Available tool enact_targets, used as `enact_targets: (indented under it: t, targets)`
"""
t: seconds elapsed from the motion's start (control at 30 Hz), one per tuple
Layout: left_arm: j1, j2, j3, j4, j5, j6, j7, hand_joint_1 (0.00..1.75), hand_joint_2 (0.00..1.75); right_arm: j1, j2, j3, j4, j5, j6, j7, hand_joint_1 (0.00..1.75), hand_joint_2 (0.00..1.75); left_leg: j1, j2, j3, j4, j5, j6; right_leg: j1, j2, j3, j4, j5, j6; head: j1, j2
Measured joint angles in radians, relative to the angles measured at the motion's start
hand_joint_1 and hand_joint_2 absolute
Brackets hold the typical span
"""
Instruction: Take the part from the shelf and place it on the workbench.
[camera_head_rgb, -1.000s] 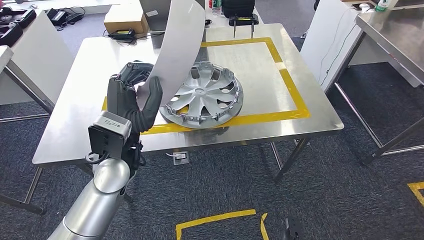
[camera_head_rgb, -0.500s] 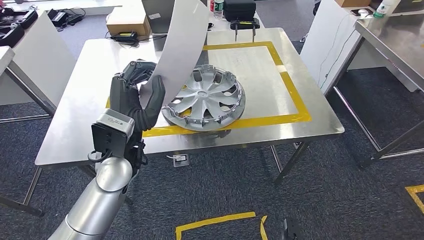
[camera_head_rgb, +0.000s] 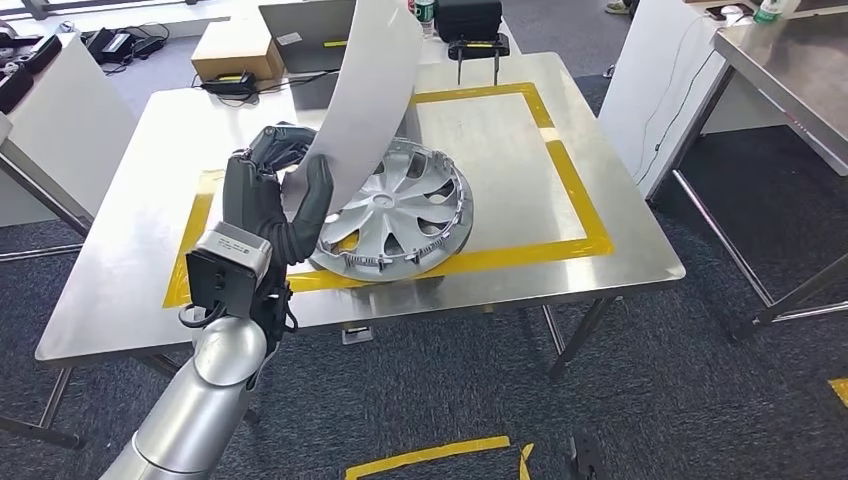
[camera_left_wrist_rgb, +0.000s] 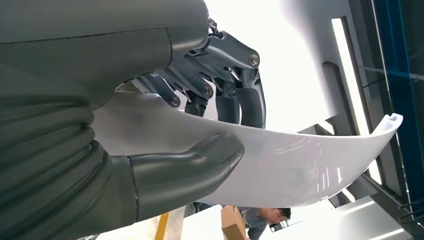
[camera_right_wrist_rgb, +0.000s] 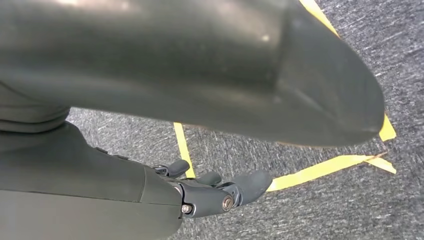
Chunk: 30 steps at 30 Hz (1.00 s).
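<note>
Left hand (camera_head_rgb: 268, 200) raised, thumb and fingers clamped; right hand (camera_right_wrist_rgb: 210, 192) hanging, fingers loosely extended.

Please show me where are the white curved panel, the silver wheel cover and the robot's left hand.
white curved panel (camera_head_rgb: 365, 95), head view, middle of its face
silver wheel cover (camera_head_rgb: 395, 208), head view, centre hub
left hand (camera_head_rgb: 270, 200), head view, back of the hand

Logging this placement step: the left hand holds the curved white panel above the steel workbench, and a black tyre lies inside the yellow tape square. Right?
Not quite. The head view shows a silver hubcap, not a black tyre, lying there. The left hand does hold the curved white panel above the workbench.
</note>
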<state>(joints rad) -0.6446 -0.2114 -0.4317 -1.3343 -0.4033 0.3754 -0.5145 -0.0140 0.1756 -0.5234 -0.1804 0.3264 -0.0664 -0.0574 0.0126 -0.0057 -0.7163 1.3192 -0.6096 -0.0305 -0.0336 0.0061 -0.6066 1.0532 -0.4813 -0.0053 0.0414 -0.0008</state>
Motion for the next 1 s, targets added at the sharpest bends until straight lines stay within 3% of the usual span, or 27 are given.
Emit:
enact_targets:
  t: [0.03,0.1,0.17,0.23,0.33,0.43,0.47,0.5,0.53,0.6,0.67,0.73,0.83,1.0]
  targets:
    - [0.0,0.001,-0.001,0.0,0.0,0.0,0.0,1.75,1.75,0.0,0.0,-0.001,0.0,0.0,0.0,0.0,0.0,0.0,-0.001,0.0,0.002,-0.034,0.041,0.006,0.001,0.001,0.008,0.0,-0.005,0.001,0.0,0.0]
    - [-0.001,0.002,-0.001,0.0,0.0,0.0,0.0,1.75,1.75,0.001,0.001,-0.002,0.0,0.0,0.0,0.0,0.0,0.0,-0.007,0.0,0.046,-0.166,0.133,0.022,0.004,0.003,0.025,-0.001,-0.017,0.005,0.0,0.0]
    - [-0.002,0.003,-0.002,0.0,0.0,0.0,0.0,1.75,1.75,0.0,0.001,-0.003,0.0,0.0,0.0,0.001,0.0,0.0,-0.016,0.0,0.081,-0.256,0.169,0.033,0.005,0.004,0.032,-0.003,-0.024,0.016,-0.001,0.0]
    - [-0.002,0.003,-0.002,0.0,0.0,0.0,0.0,1.75,1.75,-0.001,0.002,-0.003,0.0,0.0,0.0,0.003,0.0,0.0,-0.021,-0.004,0.088,-0.274,0.164,0.035,0.004,0.002,0.034,-0.01,-0.025,0.03,-0.002,0.0]
    - [-0.003,0.002,-0.002,-0.001,0.0,-0.001,0.0,1.75,1.75,-0.003,0.002,-0.003,0.0,0.001,0.0,0.003,0.0,0.0,-0.014,-0.005,0.102,-0.291,0.166,0.048,0.003,-0.002,0.025,0.015,-0.044,0.046,0.0,0.0]
    - [-0.003,0.002,-0.002,0.002,0.0,-0.001,0.0,1.75,1.75,-0.002,0.001,-0.004,0.0,0.002,0.0,0.006,0.0,0.0,-0.015,-0.002,0.113,-0.296,0.16,0.063,0.007,-0.003,-0.068,0.186,-0.114,0.051,0.004,0.0]
    - [-0.002,0.002,-0.002,0.004,0.0,-0.001,0.001,1.75,1.75,-0.002,0.0,-0.004,0.0,0.002,0.0,0.008,0.0,0.0,-0.017,-0.002,0.114,-0.295,0.157,0.065,0.007,-0.003,-0.101,0.235,-0.124,0.052,0.004,0.0]
    - [-0.001,0.002,-0.002,0.006,0.0,-0.001,0.001,1.75,1.75,-0.001,0.0,-0.004,0.0,0.003,0.0,0.01,0.0,0.0,-0.019,-0.003,0.115,-0.292,0.154,0.067,0.007,-0.003,-0.119,0.253,-0.115,0.052,0.004,0.0]
    - [0.0,0.002,-0.002,0.007,0.0,-0.001,0.001,1.75,1.75,0.0,0.0,-0.004,0.0,0.003,0.0,0.011,0.0,0.0,-0.02,-0.004,0.117,-0.289,0.15,0.067,0.008,-0.003,-0.117,0.231,-0.087,0.05,0.004,0.0]
    - [0.0,0.002,-0.002,0.008,0.0,-0.001,0.001,1.75,1.75,0.0,-0.001,-0.004,0.0,0.005,0.0,0.01,0.0,0.0,-0.02,-0.006,0.124,-0.283,0.14,0.063,0.009,-0.003,-0.068,0.107,-0.011,0.044,0.004,0.0]
    - [-0.001,0.002,-0.002,0.009,-0.001,-0.001,0.001,1.75,1.75,-0.002,-0.002,-0.004,0.0,0.007,0.001,0.01,0.0,0.0,-0.023,-0.008,0.124,-0.276,0.132,0.054,0.014,-0.003,-0.024,0.01,0.022,0.033,0.004,0.0]
    - [-0.002,0.003,-0.003,0.01,-0.003,-0.001,0.002,1.75,1.75,-0.001,-0.002,-0.004,0.0,0.01,0.001,0.01,0.0,0.0,-0.028,-0.009,0.123,-0.274,0.129,0.05,0.016,-0.002,-0.014,-0.013,0.023,0.027,0.004,0.0]
    - [-0.003,0.005,-0.003,0.012,-0.006,-0.001,0.002,1.75,1.75,0.0,-0.003,-0.005,0.0,0.011,0.001,0.009,0.0,0.0,-0.029,-0.008,0.127,-0.281,0.131,0.053,0.016,0.0,-0.014,-0.014,0.024,0.025,0.004,0.0]
    - [-0.004,0.005,-0.003,0.016,-0.006,-0.001,0.004,1.75,1.75,-0.001,-0.003,-0.005,0.0,0.012,0.003,0.009,0.0,0.0,-0.029,-0.007,0.132,-0.289,0.133,0.044,0.016,0.0,-0.013,-0.014,0.021,0.02,0.004,0.0]
